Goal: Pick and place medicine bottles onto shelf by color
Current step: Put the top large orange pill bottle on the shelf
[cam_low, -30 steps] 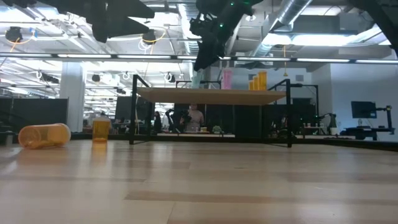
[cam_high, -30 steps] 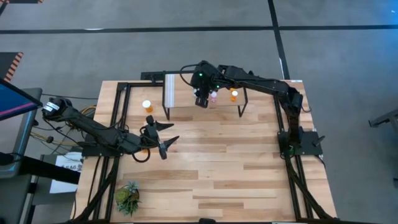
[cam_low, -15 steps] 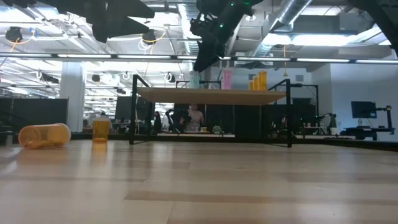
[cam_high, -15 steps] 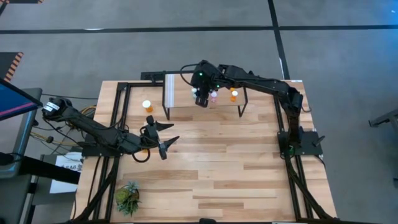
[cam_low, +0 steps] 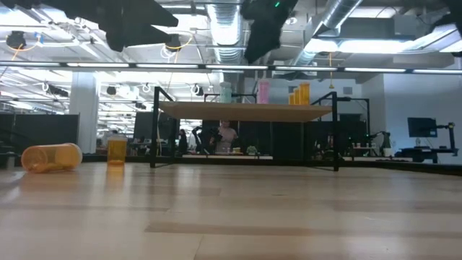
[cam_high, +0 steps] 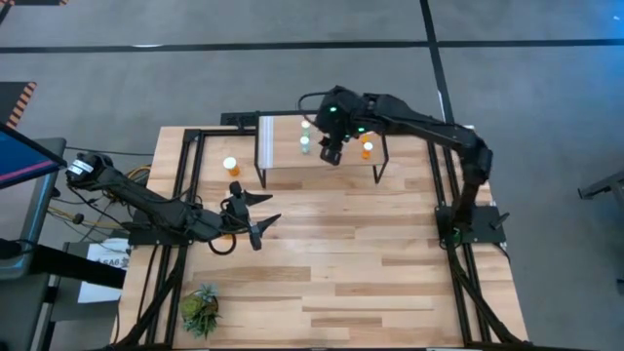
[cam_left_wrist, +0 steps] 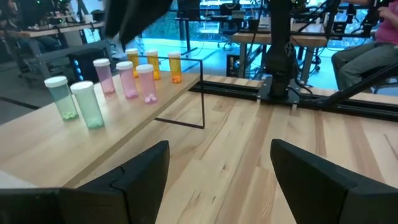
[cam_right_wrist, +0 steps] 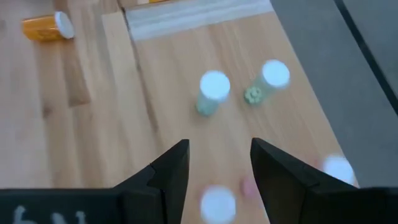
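Observation:
The shelf [cam_high: 322, 156] stands at the table's far side. On it stand two teal-green bottles [cam_right_wrist: 214, 92] [cam_right_wrist: 267, 81], pink bottles [cam_left_wrist: 126, 79] and orange bottles [cam_left_wrist: 175, 67], all upright with white caps. My right gripper [cam_right_wrist: 217, 168] hangs open above the shelf [cam_high: 331, 148], to the right of the teal-green pair [cam_high: 305, 136], with nothing between its fingers. My left gripper [cam_left_wrist: 217, 180] waits open over the table's left half [cam_high: 258, 216], pointing toward the table's right side.
An orange bottle [cam_low: 50, 157] lies on its side on the table, left of the shelf [cam_right_wrist: 46, 28]. Another orange one [cam_low: 117, 152] stands upright near it [cam_high: 231, 167]. A small green plant [cam_high: 202, 310] sits at the near left corner. Bare wood lies in front of the shelf.
My right gripper has risen from the shelf and moved toward the table's right edge, away from the nearer teal-green bottle, which stays upright on the shelf. That bottle now shows clear of the fingers.

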Controlling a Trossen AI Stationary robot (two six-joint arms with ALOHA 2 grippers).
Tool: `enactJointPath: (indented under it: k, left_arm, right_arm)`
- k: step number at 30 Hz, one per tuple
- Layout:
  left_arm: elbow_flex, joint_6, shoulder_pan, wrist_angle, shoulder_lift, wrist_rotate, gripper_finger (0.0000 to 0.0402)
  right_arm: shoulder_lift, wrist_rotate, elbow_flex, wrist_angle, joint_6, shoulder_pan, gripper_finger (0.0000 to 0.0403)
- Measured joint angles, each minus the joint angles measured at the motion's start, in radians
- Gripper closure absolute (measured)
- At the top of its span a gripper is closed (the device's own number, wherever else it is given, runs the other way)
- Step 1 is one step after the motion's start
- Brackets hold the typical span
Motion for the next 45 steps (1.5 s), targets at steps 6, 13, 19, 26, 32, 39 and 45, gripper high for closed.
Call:
enactJointPath:
  k: [6,13,19,26,32,39,45]
  left_arm:
    - [0.000,-0.041,0.000,-0.020,0.000,-0.001,0.0133]
    - [0.016,-0.133,0.000,-0.077,0.000,-0.001,0.0133]
    - [0.154,-0.348,0.028,-0.489,0.000,0.015,0.0133]
    - [0.314,-0.599,0.073,-1.074,0.000,0.046,0.0133]
    - [0.417,-0.651,0.206,-1.469,-0.006,0.149,0.0133]
    - [0.493,-0.397,0.487,-1.507,-0.019,0.455,0.0142]
    - [0.504,-0.174,0.787,-1.515,-0.019,0.612,0.0143]
  right_arm:
    - [-0.147,0.000,0.000,-0.096,0.056,0.063,0.0216]
    - [-0.345,0.003,-0.064,-0.053,0.086,0.259,0.0224]
    - [-0.522,0.044,-0.247,0.055,0.157,0.435,0.0226]
    - [-0.700,0.182,-0.485,0.152,0.252,0.617,0.0226]
    - [-0.800,0.198,-0.600,0.281,0.264,0.716,0.0226]
    - [-0.821,0.223,-0.651,0.330,0.266,0.777,0.0226]
    - [-0.800,0.228,-0.676,0.332,0.277,0.851,0.0226]
